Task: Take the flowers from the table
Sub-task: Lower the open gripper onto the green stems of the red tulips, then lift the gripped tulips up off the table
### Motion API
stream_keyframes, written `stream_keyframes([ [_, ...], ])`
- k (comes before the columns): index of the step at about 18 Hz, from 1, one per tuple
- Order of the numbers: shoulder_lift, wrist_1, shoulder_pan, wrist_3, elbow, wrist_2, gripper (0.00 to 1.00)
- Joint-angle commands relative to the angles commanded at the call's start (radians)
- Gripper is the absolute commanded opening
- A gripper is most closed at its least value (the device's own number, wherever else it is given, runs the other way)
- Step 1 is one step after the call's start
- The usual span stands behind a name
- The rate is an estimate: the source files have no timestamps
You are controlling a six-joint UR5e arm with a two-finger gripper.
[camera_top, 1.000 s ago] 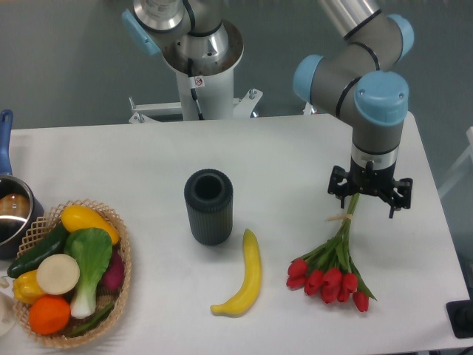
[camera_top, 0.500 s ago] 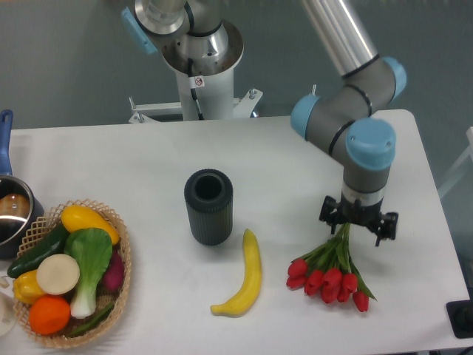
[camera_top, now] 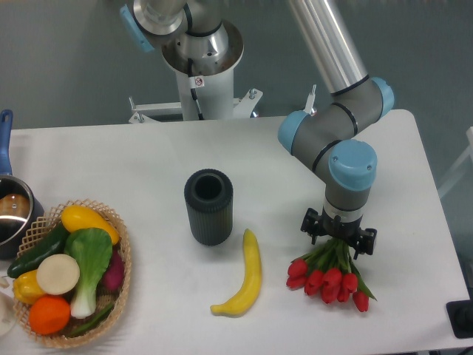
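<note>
One bunch of flowers (camera_top: 329,277) lies near the front right of the table (camera_top: 281,151), red heads toward the front edge. The gripper (camera_top: 338,242) sits directly over the stems, hiding them; its fingers are apart. A banana (camera_top: 244,276) lies left, a dark cylinder (camera_top: 208,206) beyond.

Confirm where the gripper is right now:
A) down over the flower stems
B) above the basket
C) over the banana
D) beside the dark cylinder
A: the gripper sits directly over the green stems of the flowers, whose red heads lie on the table just below it.
</note>
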Motion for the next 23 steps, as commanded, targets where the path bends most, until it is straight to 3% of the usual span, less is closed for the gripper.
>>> stream_keyframes([
  [2,-0.002,0.000,0.000,0.000,0.000,0.000,0.10],
  [3,-0.003,0.000,0.000,-0.002,0.000,0.000,0.00],
  [9,0.043,-0.002,0.008,-0.124,0.000,0.000,0.00],
  [15,0.126,-0.014,0.069,-0.123,0.012,-0.003,0.00],
  [18,0.130,-0.018,0.080,-0.132,0.029,0.000,0.00],
  [21,0.138,-0.058,0.107,-0.160,0.073,-0.066,0.00],
  [23,0.149,-0.145,0.110,-0.161,0.132,-0.071,0.00],
])
